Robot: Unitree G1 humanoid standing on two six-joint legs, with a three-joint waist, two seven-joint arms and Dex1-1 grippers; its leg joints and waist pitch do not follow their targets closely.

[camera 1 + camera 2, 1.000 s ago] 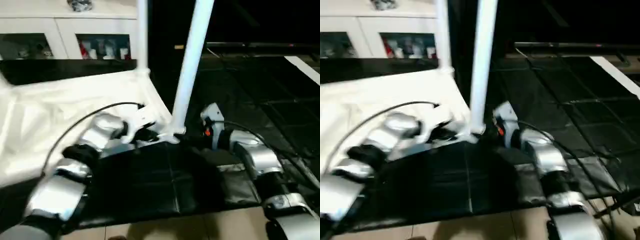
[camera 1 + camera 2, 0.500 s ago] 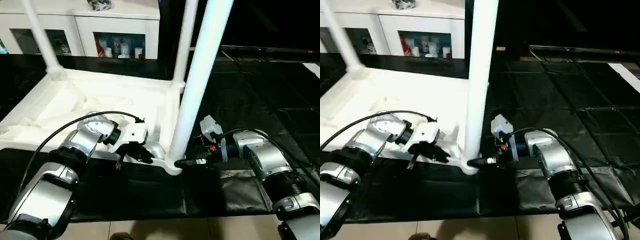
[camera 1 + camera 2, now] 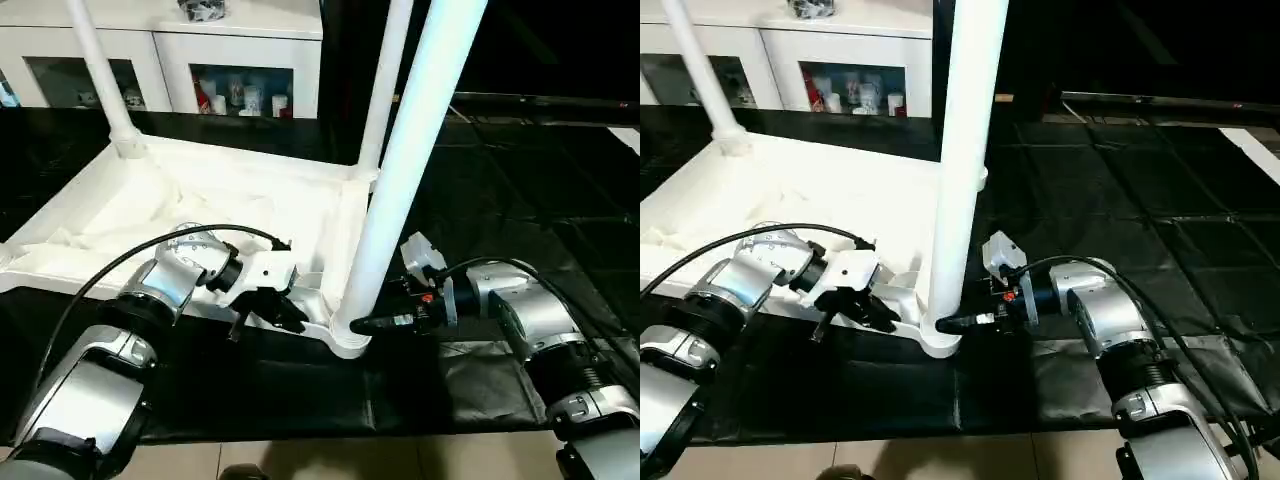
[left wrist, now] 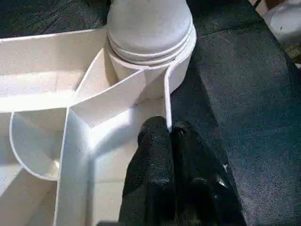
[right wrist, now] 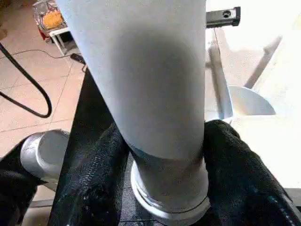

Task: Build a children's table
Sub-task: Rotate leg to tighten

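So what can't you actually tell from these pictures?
- Fourth leg: I count three legs; the near leg and two behind. The tabletop's remaining corner is cut off by the left edge of the head views.
- Leg tops: cut off by the upper edge.
- Things in the cabinet: too small to name.
- Whether the right gripper presses the near leg: its fingers flank the base, but contact is unclear.

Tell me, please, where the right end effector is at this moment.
In the left eye view, the right end effector is right of centre, at the base of the nearest table leg, one finger on each side of it.
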